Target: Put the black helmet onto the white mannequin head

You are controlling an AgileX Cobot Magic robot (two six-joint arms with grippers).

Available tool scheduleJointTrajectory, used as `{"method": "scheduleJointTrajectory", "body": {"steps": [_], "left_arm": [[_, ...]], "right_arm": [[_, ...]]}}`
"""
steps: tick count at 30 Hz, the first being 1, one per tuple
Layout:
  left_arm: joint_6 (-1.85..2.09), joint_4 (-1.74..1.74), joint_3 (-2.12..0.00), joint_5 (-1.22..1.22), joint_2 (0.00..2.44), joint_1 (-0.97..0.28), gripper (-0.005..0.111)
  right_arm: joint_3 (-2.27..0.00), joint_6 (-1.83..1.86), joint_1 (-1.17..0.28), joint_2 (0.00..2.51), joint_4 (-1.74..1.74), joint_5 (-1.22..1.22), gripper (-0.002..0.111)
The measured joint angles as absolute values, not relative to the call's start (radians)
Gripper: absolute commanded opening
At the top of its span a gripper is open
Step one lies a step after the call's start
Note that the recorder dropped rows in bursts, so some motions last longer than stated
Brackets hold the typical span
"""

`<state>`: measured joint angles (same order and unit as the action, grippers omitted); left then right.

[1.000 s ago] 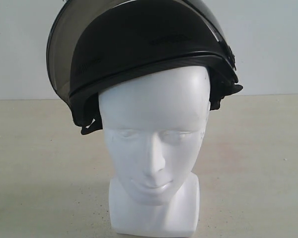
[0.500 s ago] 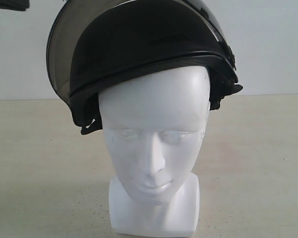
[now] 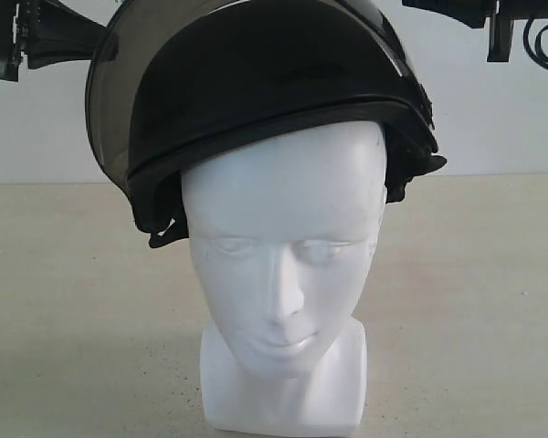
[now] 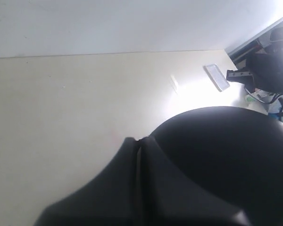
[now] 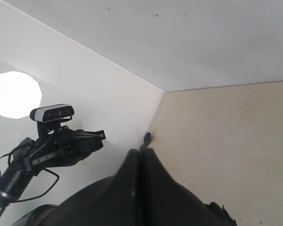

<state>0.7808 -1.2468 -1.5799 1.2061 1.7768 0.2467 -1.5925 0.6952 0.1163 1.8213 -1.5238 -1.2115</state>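
Note:
The black helmet [image 3: 256, 82] sits on top of the white mannequin head [image 3: 283, 246], tilted, with its tinted visor [image 3: 110, 100] raised to the left side. The head stands upright on its base at the front middle of the table. Part of my left arm [image 3: 46, 36] shows at the top left corner and part of my right arm [image 3: 479, 14] at the top right, both apart from the helmet. In the left wrist view my left gripper [image 4: 139, 140] is shut and empty beside the helmet's dome [image 4: 226, 155]. My right gripper [image 5: 140, 151] is shut and empty too.
The beige tabletop [image 3: 64, 301] spreads out on both sides of the head, with a white wall [image 3: 493, 109] behind it. A small flat white object [image 4: 217, 76] lies on the table in the left wrist view. The other arm with its camera [image 5: 52, 113] shows in the right wrist view.
Both arms have come into the top corners of the exterior view, the left one first. The helmet and the head have not moved.

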Motion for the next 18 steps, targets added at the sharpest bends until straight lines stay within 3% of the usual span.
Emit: {"method": "scheduleJointTrajectory", "body": {"steps": [8, 18], "left_arm": [[0.806, -1.273, -1.580, 1.213, 1.827, 0.231, 0.004], [0.824, -1.311, -1.580, 1.215, 1.829, 0.208, 0.004]], "right_arm": [[-1.593, 0.717, 0.105, 1.828, -1.561, -1.214, 0.000], [-1.642, 0.728, -0.012, 1.828, -1.470, -1.212, 0.000]]}}
